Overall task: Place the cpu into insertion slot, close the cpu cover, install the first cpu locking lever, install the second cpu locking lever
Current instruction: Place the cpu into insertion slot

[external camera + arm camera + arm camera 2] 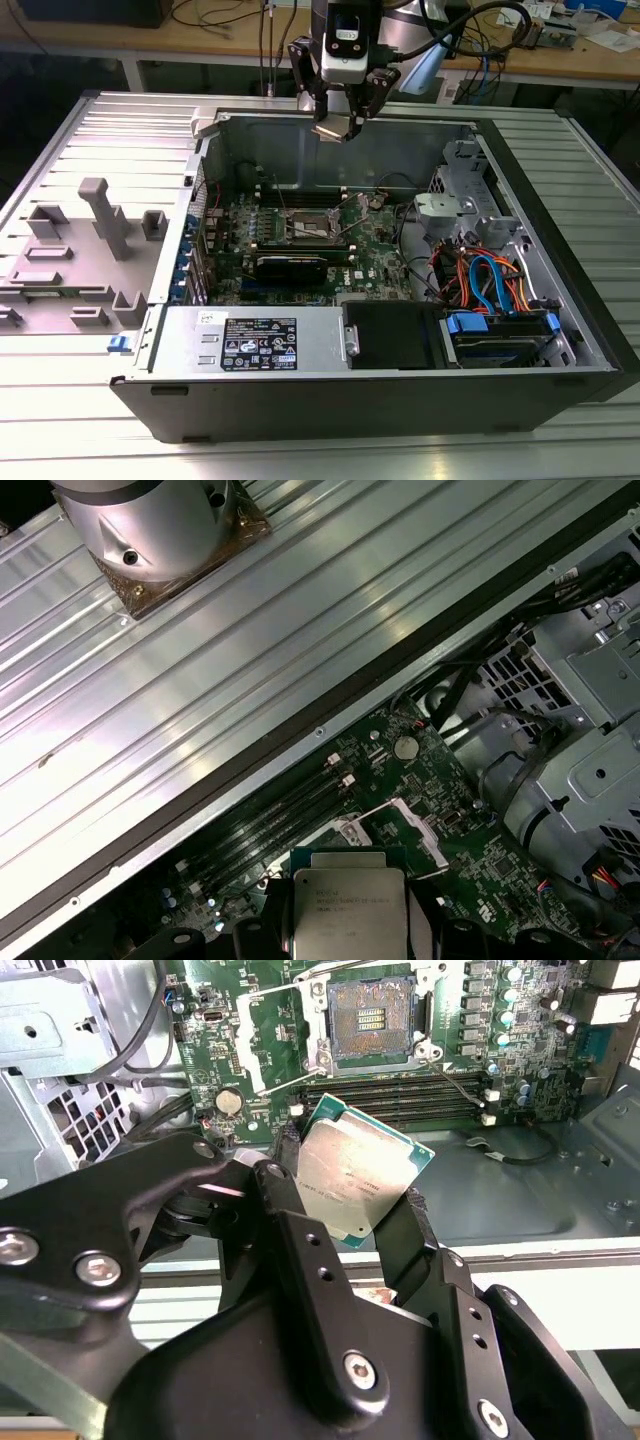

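We see the gripper [338,128] closed on the cpu [365,1185], above the open computer case [400,150]. Inside it the insertion slot [308,222] is empty, at 6 o'clock from the gripper in the exterior view.

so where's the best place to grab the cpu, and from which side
Pinch the cpu by two opposite thin edges, fingers coming from its metal-top side, as the gripper grips it now. It's a thin flat square, so an edge pinch probably keeps its faces clear for the insertion slot.
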Controlling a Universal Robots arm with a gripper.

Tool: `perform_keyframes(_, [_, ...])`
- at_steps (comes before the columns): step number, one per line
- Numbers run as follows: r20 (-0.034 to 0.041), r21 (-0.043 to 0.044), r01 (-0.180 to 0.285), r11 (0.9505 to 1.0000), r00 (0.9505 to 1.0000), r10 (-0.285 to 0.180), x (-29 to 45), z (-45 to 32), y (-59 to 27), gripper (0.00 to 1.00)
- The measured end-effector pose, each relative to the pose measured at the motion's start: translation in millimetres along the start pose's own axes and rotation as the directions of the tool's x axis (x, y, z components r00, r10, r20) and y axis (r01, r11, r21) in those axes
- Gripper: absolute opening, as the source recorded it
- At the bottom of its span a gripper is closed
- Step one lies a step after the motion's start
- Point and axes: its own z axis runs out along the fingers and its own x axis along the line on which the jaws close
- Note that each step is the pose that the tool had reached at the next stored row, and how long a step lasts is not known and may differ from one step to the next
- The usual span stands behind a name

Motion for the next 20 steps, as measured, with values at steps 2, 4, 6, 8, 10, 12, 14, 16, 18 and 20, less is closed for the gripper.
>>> perform_keyframes(2, [0.0,0.0001,0.0,1.0,1.0,0.0,0.0,0.0,0.0,0.54])
perform_keyframes(4, [0.0002,0.0002,-0.001,1.0,1.0,0.001,0.0,0.0,0.0,0.54])
perform_keyframes(6, [0.0006,0.0002,-0.006,1.0,1.0,0.006,-0.1,0.1,0.0,0.54])
perform_keyframes(8, [0.0013,-0.0002,-0.014,0.9999,0.9999,0.014,-0.5,0.8,-0.8,0.54])
perform_keyframes(10, [0.0027,-0.0002,-0.027,0.9996,0.9996,0.027,-1.8,2.1,-2.7,0.54])
perform_keyframes(12, [0.0047,-0.0005,-0.05,0.9988,0.9987,0.05,-1.9,3.0,-2.9,0.54])
perform_keyframes(14, [0.0099,-0.0022,-0.109,0.994,0.9939,0.109,-2.0,5.2,-3.1,0.54])
perform_keyframes(16, [0.0121,-0.0031,-0.135,0.9908,0.9907,0.135,-2.0,6.0,-3.2,0.54])
perform_keyframes(18, [0.0143,-0.0038,-0.16,0.9871,0.987,0.16,-2.1,6.6,-3.3,0.54])
perform_keyframes(20, [0.0155,-0.0044,-0.175,0.9846,0.9845,0.175,-2.1,6.8,-3.4,0.54])
